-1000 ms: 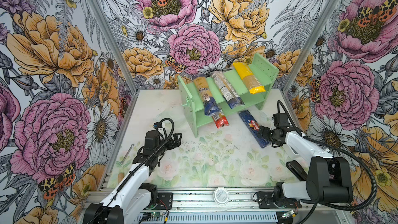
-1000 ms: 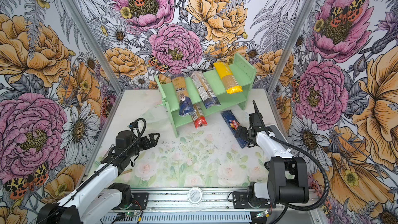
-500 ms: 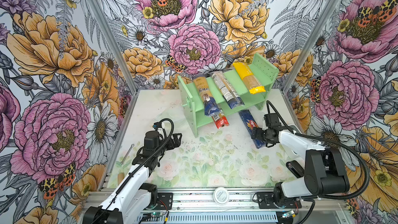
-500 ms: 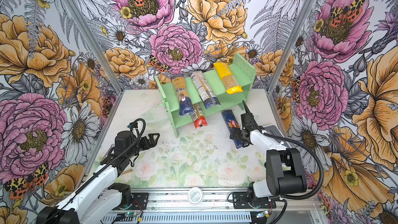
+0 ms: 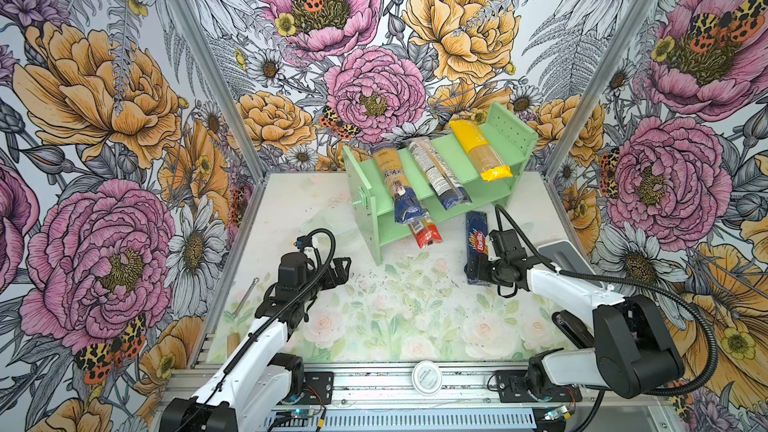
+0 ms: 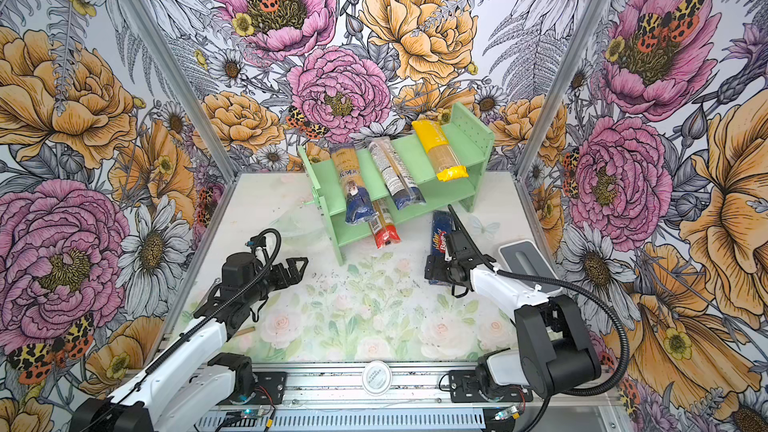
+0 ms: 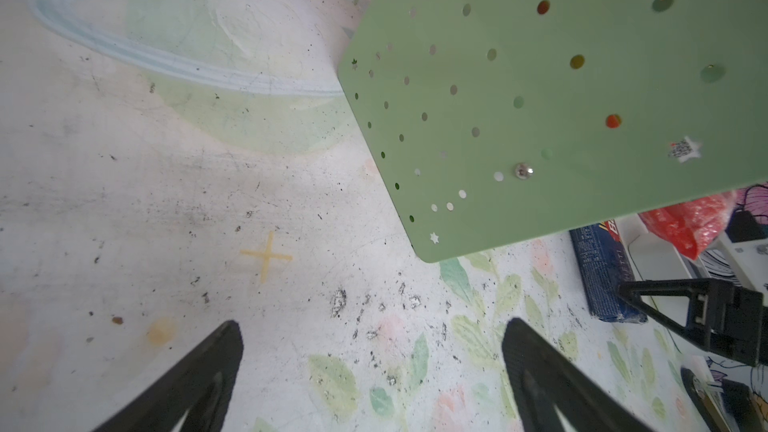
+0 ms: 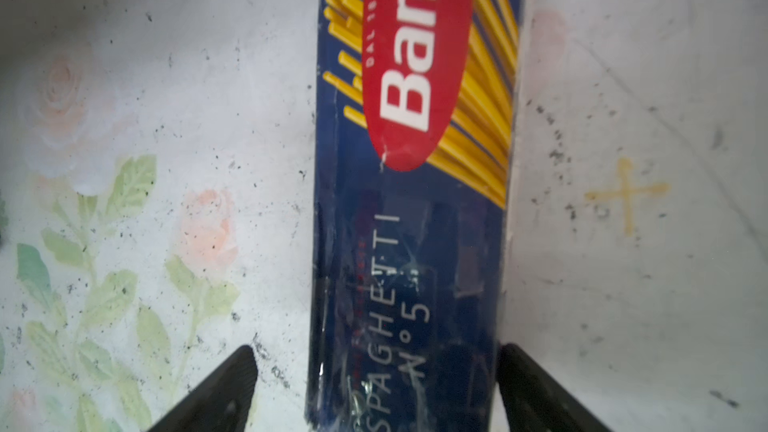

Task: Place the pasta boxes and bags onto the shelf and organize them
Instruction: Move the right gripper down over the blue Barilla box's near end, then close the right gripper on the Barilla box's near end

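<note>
1. Bench: flat top with a faded floral print, scuffed and flecked with dark specks.
2. Shelf: mint-green, two flat tiers between peg-holed side panels with rounded corners. It stands at the back of the bench, skewed to the back wall. The left wrist view shows one panel close up, matte paint with screw heads.
3. Dark-blue box: long, narrow carton with a red oval logo and a yellow spaghetti print. It lies flat on the bench in front of the shelf's right end, not on the shelf. Its face is creased in the right wrist view.
4. Yellow pack: glossy film with a clear middle. It lies crosswise on the top tier, right side, with its front end overhanging.
5. Two clear packs with crinkled dark-blue ends: both crosswise on the top tier, left and middle, blue ends drooping over the front edge.
6. Red pack: on the lower tier, its wrinkled red end poking out the front.
7. Right tool: fingers apart, straddling the near end of the box. One finger is at the box edge, the other shows a gap. Not clamped.
8. Left tool: fingers spread wide and empty, above the bench left of the shelf.
9. Yellow cross mark: painted on the bench.
</note>
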`<state>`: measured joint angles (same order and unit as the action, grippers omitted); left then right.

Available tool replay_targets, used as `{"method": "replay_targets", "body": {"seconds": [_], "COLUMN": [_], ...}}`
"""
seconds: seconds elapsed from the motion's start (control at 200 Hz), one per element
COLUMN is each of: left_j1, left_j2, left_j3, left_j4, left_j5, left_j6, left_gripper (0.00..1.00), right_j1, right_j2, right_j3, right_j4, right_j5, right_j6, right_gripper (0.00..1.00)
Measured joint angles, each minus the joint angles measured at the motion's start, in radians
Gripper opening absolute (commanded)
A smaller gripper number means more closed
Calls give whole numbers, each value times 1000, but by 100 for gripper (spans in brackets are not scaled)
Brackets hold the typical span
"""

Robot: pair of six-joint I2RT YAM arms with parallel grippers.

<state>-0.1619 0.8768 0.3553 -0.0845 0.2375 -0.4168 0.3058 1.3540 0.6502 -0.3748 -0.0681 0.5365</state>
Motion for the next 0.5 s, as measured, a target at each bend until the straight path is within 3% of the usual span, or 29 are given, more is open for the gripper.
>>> {"method": "replay_targets", "body": {"seconds": [0.165,0.5], "left_j1": [0,0], "left_j2": [0,0], "left_j3": [0,0], "left_j4": [0,8], "left_j5": [0,0], "left_j6": [0,0], "left_gripper": [99,99], "right_j1": [85,161], "right_j2": [-23,7], "right_j3": [-44,-108], "right_j4": [24,161], "right_j5": [135,331], "right_j6": [85,183], "right_gripper": [92,92]}}
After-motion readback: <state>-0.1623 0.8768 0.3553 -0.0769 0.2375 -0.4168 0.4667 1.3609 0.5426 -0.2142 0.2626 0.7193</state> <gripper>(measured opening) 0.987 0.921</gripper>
